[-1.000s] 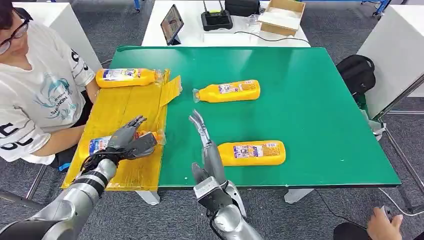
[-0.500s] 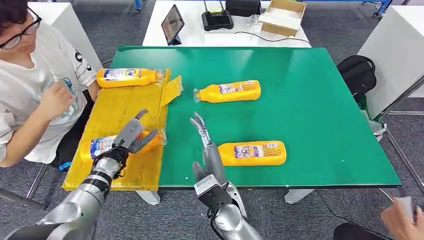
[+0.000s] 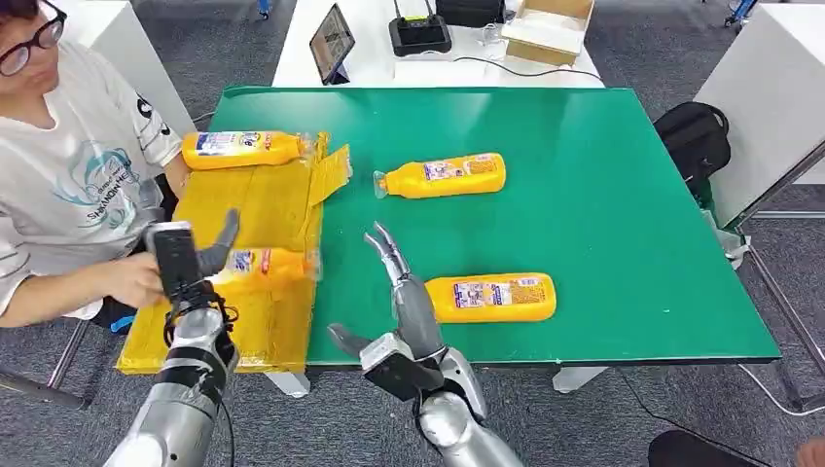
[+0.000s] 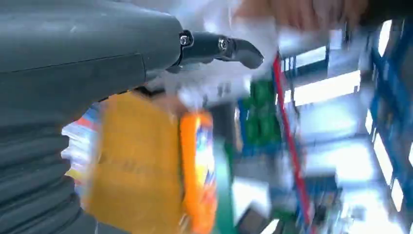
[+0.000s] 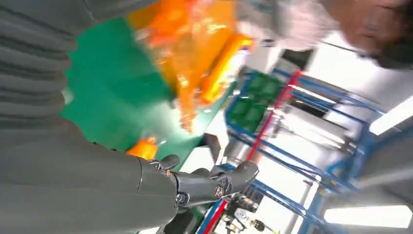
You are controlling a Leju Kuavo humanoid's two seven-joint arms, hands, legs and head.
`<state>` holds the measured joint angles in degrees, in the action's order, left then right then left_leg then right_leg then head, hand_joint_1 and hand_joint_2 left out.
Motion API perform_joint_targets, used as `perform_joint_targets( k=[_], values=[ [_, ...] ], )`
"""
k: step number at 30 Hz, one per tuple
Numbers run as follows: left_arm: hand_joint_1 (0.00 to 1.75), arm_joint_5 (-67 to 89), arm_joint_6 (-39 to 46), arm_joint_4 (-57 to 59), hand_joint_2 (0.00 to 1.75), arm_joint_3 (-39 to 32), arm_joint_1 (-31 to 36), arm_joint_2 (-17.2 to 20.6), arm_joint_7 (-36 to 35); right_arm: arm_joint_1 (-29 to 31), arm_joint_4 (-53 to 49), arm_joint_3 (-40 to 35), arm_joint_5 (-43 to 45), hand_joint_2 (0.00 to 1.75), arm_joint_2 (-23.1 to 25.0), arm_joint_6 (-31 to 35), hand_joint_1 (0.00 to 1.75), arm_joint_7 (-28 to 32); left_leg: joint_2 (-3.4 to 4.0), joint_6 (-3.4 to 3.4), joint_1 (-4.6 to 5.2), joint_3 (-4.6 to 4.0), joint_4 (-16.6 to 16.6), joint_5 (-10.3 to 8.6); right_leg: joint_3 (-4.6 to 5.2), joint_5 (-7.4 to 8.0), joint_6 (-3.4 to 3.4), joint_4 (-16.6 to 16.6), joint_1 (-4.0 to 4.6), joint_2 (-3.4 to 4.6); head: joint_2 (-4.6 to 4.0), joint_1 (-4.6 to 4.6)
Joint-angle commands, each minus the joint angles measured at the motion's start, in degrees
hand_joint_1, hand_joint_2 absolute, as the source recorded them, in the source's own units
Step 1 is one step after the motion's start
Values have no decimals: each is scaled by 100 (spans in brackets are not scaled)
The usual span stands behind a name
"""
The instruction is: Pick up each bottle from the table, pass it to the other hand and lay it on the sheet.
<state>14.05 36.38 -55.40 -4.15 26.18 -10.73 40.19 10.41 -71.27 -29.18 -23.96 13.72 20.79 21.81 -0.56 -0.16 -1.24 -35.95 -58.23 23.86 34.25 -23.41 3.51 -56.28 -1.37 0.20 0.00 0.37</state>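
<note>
Lying on the yellow sheet, the near bottle could roll off if the empty left hand, fingers apart, clips it; right hand empty, fingers spread

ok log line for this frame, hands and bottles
left hand: open, off bottle on sheet | right hand: open, empty | bottles on table: two

left hand with fingers spread, blurred orange bottle beside yellow sheet

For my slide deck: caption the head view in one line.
Left hand open beside a bottle on the yellow sheet; right hand open; two bottles wait on green table.
</note>
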Motion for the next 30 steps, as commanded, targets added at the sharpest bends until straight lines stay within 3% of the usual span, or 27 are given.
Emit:
perform_joint_targets(
  k=[1,3,10,13,16,23,30],
  values=[
    [0,-632,-326,-1657,175,623,-1131,-12,-19,508,-94,567,-1366,175,-1631,-706,0,-1496,-16,15,2,21,7,4,-33,-5,-9,17,3,-17,0,0],
    [0,-500,-543,-1742,175,543,-1365,-78,-19,492,-132,823,-1647,175,-2009,-1238,0,-1873,-19,15,6,21,6,6,-33,-5,-8,18,-2,-14,0,2],
    [0,-487,-611,-1652,175,501,-1318,-93,-19,487,-128,871,-1718,175,-1981,-1338,0,-1953,-6,11,11,13,-4,15,-21,-8,-15,9,-8,-1,0,2],
    [0,-504,-983,-1548,175,459,-1399,-180,-19,588,0,978,-1771,175,-2363,-1779,0,-2306,-11,10,13,2,0,5,-10,-3,-6,10,-11,-12,0,0],
    [0,-224,-1032,-1520,175,558,-1471,-242,-19,636,159,1094,-1716,175,-2546,-2005,0,-2256,-10,13,12,1,0,4,-8,-1,-2,11,-10,-10,0,0],
    [0,-17,-1104,-1203,175,532,-1386,-278,-19,585,490,857,-1618,175,-2513,-2283,0,-2160,2,13,12,23,4,13,-32,-4,-15,19,-9,-2,0,2],
    [0,-31,-1222,-924,175,535,-1253,-289,-25,912,1004,762,-1471,175,-2575,-2436,0,-2206,13,20,9,57,9,24,-61,-11,-38,24,1,2,0,-2]
  ],
)
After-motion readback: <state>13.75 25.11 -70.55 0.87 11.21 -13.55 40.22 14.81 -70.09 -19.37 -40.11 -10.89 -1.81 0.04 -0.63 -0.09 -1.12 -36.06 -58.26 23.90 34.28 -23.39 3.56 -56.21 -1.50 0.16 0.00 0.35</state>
